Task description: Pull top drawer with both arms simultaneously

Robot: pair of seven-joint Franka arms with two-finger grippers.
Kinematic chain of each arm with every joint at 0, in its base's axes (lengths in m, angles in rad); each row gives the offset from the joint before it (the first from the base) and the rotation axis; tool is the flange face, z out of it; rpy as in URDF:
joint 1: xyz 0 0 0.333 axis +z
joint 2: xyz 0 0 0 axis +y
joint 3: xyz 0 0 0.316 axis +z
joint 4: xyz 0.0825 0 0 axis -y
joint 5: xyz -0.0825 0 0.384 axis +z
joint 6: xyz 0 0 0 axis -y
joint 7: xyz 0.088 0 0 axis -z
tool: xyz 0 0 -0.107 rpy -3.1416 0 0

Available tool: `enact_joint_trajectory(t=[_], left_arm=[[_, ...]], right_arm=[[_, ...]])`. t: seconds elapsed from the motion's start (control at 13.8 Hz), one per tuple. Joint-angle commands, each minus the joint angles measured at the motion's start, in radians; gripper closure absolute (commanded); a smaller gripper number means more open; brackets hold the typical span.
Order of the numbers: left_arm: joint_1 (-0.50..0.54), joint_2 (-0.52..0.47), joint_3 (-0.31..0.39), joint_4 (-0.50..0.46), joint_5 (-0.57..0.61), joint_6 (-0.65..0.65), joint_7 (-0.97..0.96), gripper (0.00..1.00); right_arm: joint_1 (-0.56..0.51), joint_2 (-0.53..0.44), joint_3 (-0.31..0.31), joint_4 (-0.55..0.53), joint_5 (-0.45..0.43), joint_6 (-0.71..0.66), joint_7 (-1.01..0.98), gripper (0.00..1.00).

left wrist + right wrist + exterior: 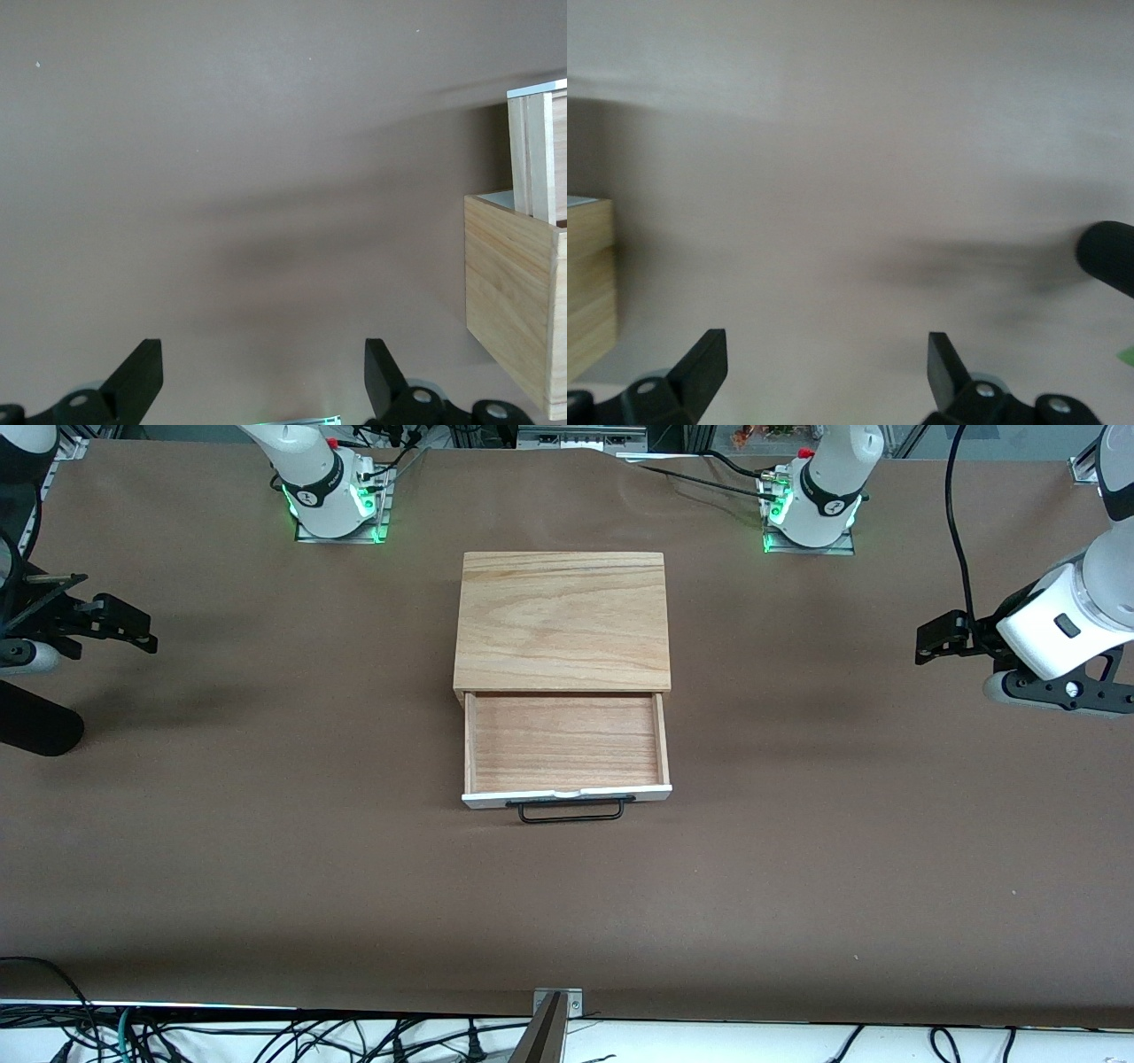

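Note:
The top drawer (567, 742) stands pulled out of the light oak box (563, 620), toward the front camera. Its reddish-brown bottom shows, and it looks empty. Its white front panel (567, 795) carries the black wire handle (571, 810). My left gripper (928, 642) is open and empty, in the air at the left arm's end of the table, well away from the drawer. In the left wrist view the gripper (263, 376) shows the box (514, 301) and the drawer's side (532, 150). My right gripper (133, 629) is open and empty at the right arm's end; in the right wrist view the gripper (824, 363) shows a box corner (589, 283).
A brown mat (266, 868) covers the table. A black rounded object (35, 731) lies at the right arm's end and shows in the right wrist view (1107, 257). A metal bracket (556, 1005) and loose cables (266, 1041) line the table's front edge.

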Motion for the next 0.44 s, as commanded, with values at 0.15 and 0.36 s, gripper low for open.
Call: enact_joint_trajectory(t=[0.15, 0.36], left_arm=[[-0.006, -0.027, -0.006, -0.029, -0.022, 0.016, -0.009, 0.00], [-0.008, -0.027, -0.017, -0.027, -0.022, 0.017, -0.009, 0.00]], right_arm=[[-0.013, 0.008, 0.021, 0.024, -0.018, -0.037, 0.023, 0.00], [-0.018, 0.008, 0.013, 0.024, 0.007, -0.037, 0.021, 0.00]])
